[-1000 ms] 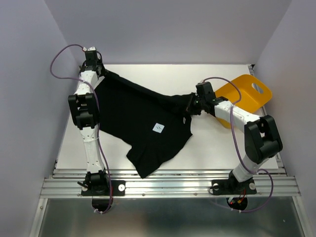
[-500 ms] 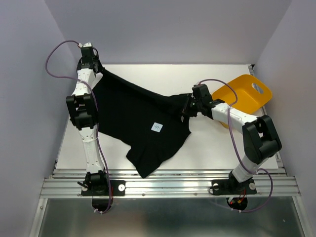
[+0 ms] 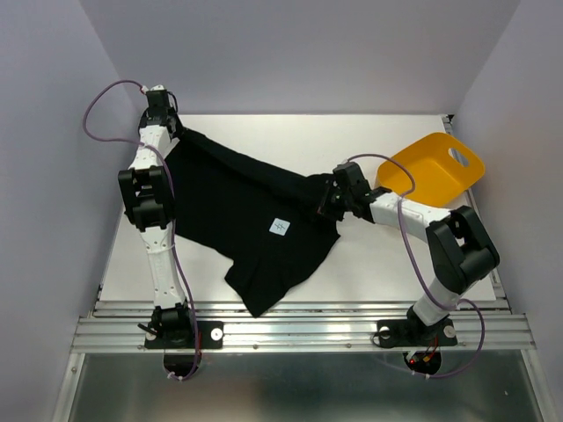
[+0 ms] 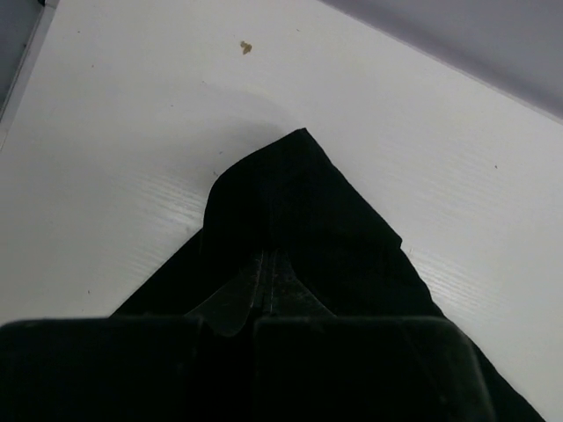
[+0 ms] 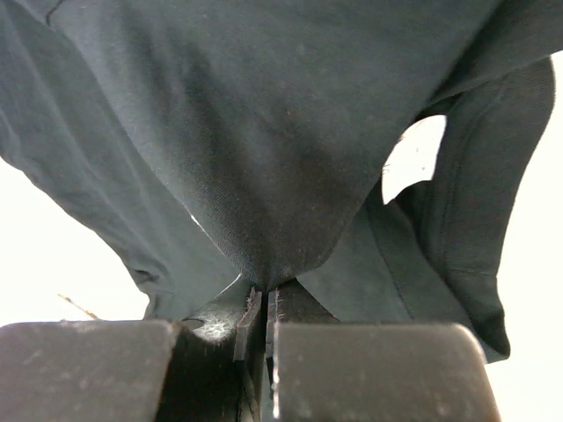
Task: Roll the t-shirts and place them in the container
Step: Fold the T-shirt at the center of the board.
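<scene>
One black t-shirt (image 3: 246, 215) is stretched across the left half of the white table, with a small white label showing near its middle. At the far left corner my left gripper (image 3: 176, 132) is shut on a corner of the shirt. In the left wrist view the cloth (image 4: 299, 229) runs up out of the gripper (image 4: 264, 264) in a peak over the white table. Near the table's middle my right gripper (image 3: 327, 200) is shut on the shirt's other end. The right wrist view shows the fabric (image 5: 290, 132) pinched between the shut jaws of the gripper (image 5: 266, 294).
A yellow plastic tub (image 3: 435, 171) lies tilted at the back right, behind the right arm. A sleeve of the shirt reaches onto the table's front rail. Grey walls close in the left, back and right sides.
The right gripper has moved left and slightly nearer with the shirt's end, slackening the cloth a little. The left gripper holds its place at the far left corner.
</scene>
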Motion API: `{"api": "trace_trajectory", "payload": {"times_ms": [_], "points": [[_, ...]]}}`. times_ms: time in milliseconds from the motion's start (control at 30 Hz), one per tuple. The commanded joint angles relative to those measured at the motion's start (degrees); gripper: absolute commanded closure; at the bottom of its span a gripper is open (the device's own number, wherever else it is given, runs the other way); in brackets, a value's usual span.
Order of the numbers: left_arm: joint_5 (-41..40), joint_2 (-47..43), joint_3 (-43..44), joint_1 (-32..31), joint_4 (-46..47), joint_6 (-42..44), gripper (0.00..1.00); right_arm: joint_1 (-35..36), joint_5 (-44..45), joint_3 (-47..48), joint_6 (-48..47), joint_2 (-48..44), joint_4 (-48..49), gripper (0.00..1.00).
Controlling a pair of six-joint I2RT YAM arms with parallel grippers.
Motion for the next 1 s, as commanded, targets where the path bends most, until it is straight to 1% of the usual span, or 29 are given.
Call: {"api": "trace_trajectory", "payload": {"times_ms": [0, 267, 600, 967], "points": [[-3.0, -3.08, -0.1, 0.88, 0.1, 1.26, 1.0, 0.52, -0.53, -0.91, 2.08, -1.81, 3.5, 0.99], [-5.64, -3.17, -0.89, 0.88, -1.31, 1.61, 1.0, 1.57, -2.2, -2.14, 2.79, -3.3, 4.55, 0.99], [-6.16, -4.13, -2.12, 0.88, -1.66, 1.26, 1.0, 1.57, -3.61, -2.14, 2.35, -8.92, 4.03, 0.99], [-7.57, -6.33, -4.93, 0.97, -1.4, 1.0, 1.0, 4.12, -5.63, -3.72, 1.3, -9.99, 3.67, 0.99]]}}
